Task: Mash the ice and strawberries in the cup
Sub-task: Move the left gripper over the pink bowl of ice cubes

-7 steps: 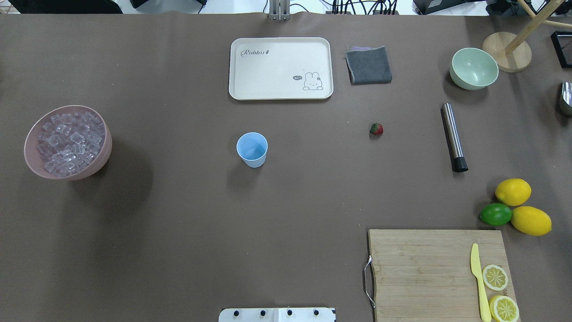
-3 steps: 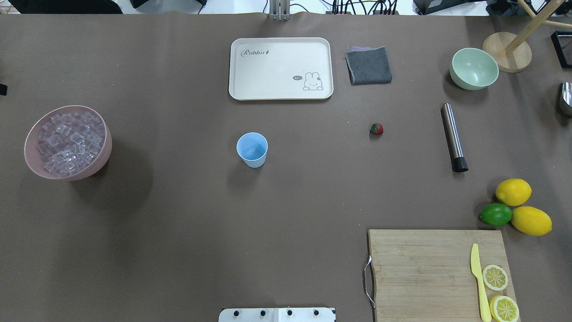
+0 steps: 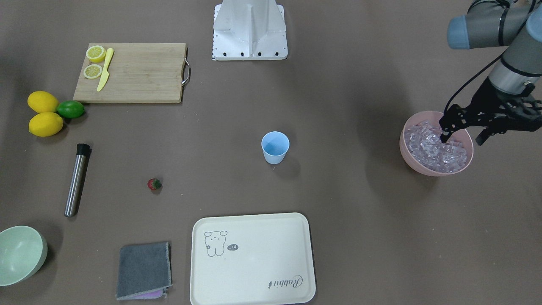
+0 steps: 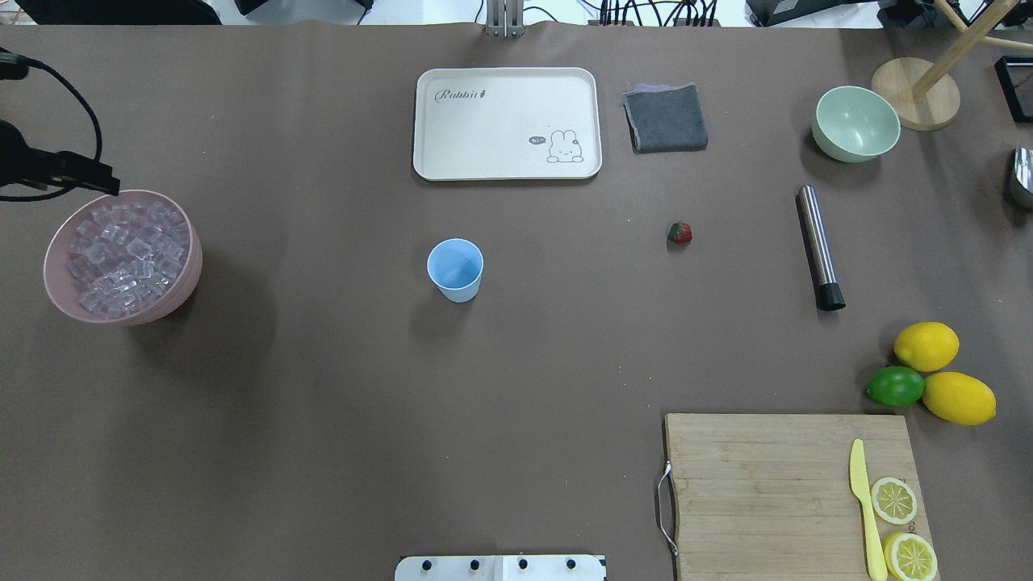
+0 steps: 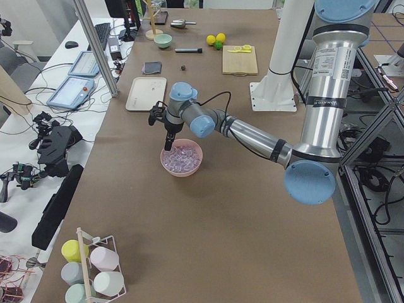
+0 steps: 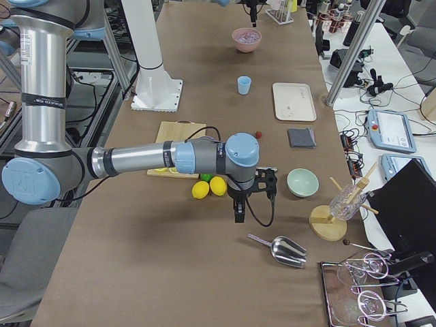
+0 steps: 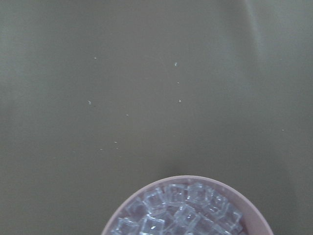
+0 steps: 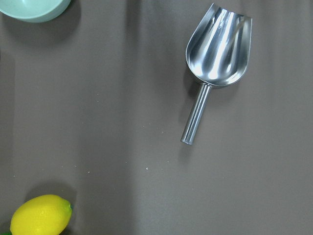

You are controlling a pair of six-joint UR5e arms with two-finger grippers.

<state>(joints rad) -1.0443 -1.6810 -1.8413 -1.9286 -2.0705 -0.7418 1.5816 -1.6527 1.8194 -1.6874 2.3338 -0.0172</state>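
Ice (image 3: 436, 148) fills the pink bowl (image 3: 413, 164) at my left end of the table (image 3: 360, 212), a heap of clear cubes up to the rim. My left gripper (image 3: 461, 140) hangs over that bowl, off-centre toward its rim, jaws spread apart and holding nothing. The cubes lie straight below it, so I judge the coming move to be a short drop and a pinch. The cup (image 3: 275, 148) stands upright near the table's middle, well apart from the bowl, and looks empty. Any cube I lift has to travel inward to reach it.

My right gripper (image 6: 251, 194) is far off, near the lemons and above a steel scoop (image 8: 215, 54). I cannot tell how its jaws stand. The left arm is plainly the nearer one to the ice.

Smallest, the strawberry (image 3: 154, 184) lies on the bare table, on my right arm's side of the cup.
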